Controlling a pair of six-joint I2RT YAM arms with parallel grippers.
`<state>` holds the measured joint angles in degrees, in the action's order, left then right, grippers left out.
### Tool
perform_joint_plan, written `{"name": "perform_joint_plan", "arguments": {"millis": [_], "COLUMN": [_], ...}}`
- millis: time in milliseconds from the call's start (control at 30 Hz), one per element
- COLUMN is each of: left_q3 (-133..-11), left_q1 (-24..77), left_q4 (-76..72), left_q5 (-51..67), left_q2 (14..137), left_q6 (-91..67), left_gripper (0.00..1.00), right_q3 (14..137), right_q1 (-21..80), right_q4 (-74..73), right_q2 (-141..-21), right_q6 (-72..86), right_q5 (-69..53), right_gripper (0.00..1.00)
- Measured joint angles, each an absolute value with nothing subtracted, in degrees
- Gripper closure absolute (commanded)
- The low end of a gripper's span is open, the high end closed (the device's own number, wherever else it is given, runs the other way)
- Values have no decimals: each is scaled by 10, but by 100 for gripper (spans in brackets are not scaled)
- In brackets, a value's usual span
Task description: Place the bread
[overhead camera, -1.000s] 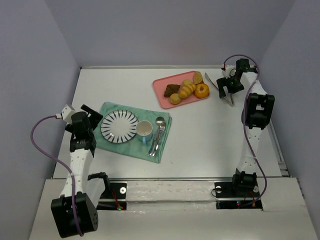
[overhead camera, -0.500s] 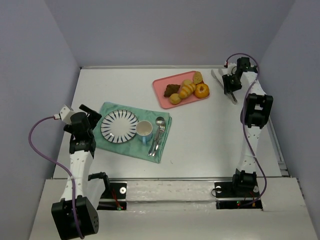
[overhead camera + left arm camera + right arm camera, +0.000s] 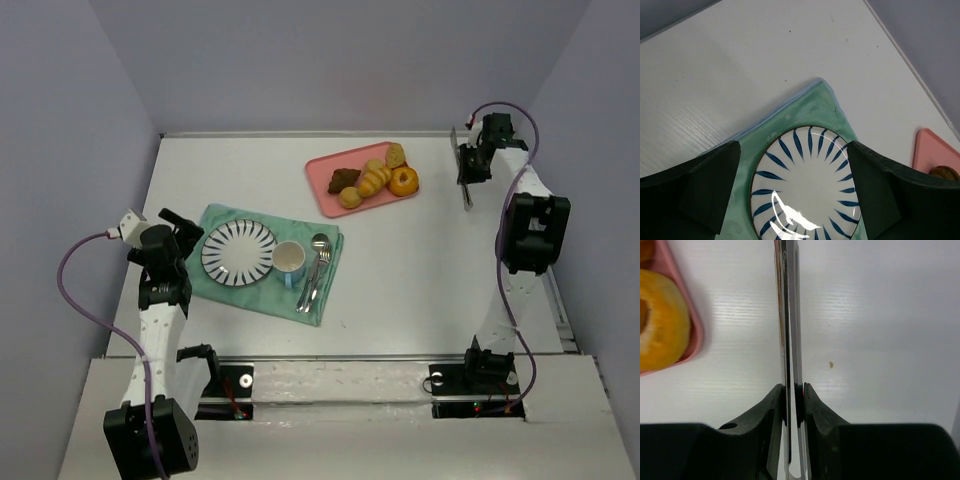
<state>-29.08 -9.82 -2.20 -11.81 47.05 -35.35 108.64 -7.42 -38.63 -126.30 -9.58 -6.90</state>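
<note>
My right pincer [image 3: 793,392]: closed on slim metal tongs [image 3: 788,315], pressing their blades together. Elongated golden ridged bread [image 3: 375,179]: lying in the pink rectangular tray [image 3: 322,187]. My left pincer [image 3: 792,187]: open left of the blue-striped white plate [image 3: 805,200].

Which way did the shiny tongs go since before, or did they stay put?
Yes. The tongs moved right, farther from the pink tray, and are now squeezed in the right end effector.
</note>
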Motion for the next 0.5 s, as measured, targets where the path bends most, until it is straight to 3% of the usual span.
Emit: {"name": "perform_joint_plan", "arguments": {"millis": [267, 500], "left_q3": [-290, -288], "left_q1": [-98, -98], "left_q4": [-24, -28], "left_q5": [-98, -83], "left_q2": [444, 423], "left_q6": [-354, -354], "left_gripper": [1, 1], "right_q3": [891, 658], "right_q1": [-62, 36], "right_q4": [-316, -195], "right_q2": [-969, -793], "right_q6": [46, 159], "right_q5": [-99, -203], "right_gripper": [93, 83]}}
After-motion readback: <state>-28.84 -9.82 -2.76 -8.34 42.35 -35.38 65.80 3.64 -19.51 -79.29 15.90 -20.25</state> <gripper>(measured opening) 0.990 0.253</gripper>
